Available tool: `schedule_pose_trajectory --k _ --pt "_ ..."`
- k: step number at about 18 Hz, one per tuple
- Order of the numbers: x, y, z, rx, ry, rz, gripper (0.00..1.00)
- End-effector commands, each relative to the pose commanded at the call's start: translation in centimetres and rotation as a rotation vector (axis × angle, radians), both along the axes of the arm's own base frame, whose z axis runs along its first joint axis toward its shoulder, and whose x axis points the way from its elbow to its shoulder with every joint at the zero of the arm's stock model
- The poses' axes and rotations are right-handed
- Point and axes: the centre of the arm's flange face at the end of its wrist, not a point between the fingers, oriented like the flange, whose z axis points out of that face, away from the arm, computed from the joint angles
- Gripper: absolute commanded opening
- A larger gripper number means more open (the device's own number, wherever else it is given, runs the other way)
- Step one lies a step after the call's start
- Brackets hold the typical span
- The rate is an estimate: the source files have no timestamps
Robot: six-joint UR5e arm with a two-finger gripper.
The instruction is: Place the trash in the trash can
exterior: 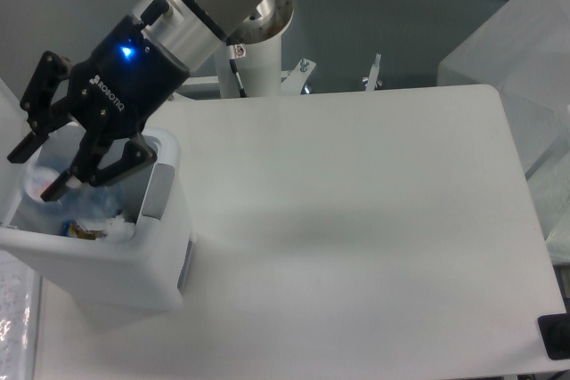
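The white trash can stands at the table's left edge with its lid swung up at the far left. My gripper hangs over its opening, fingers spread and open. The clear bottle shows as a blur with its white cap up, between and just below the fingertips, inside the can's mouth. I cannot make out any finger touching it. Lower in the can lies something pale and crumpled, possibly the wrapper. The bottle's body is mostly in view inside the can.
A blue-and-yellow snack packet lies in the can. The arm's base column stands behind the white table. A translucent box sits at the right and a black object at the bottom right corner.
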Motion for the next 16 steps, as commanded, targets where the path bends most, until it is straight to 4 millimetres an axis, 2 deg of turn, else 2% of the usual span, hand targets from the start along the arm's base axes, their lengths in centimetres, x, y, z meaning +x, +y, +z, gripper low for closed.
schedule_pose_trajectory --k 3,4,8,9,11,12,13,16 --pt "-0.2 -1.2 -2.0 -0.018 0.004 0.002 1.0" --pt "-1.5 -1.8 -2.1 -0.022 0.006 0.027 1.0" --pt "-8.9 -4.9 -2.7 -0.025 0.01 0.147 1.0" --pt "-11.1 -6.2 -3.0 -0.02 0.021 0.179 1.0" --pt "-15.9 -8.7 -4.6 -0.017 0.057 0.228 1.0" --pt "-17.2 -9.8 -4.9 -0.016 0.072 0.245 1.0" --pt "-18.3 -10.8 -5.8 -0.028 0.089 0.262 1.0" --pt "-21.6 -12.4 -10.7 -0.188 0.192 0.323 1.0"
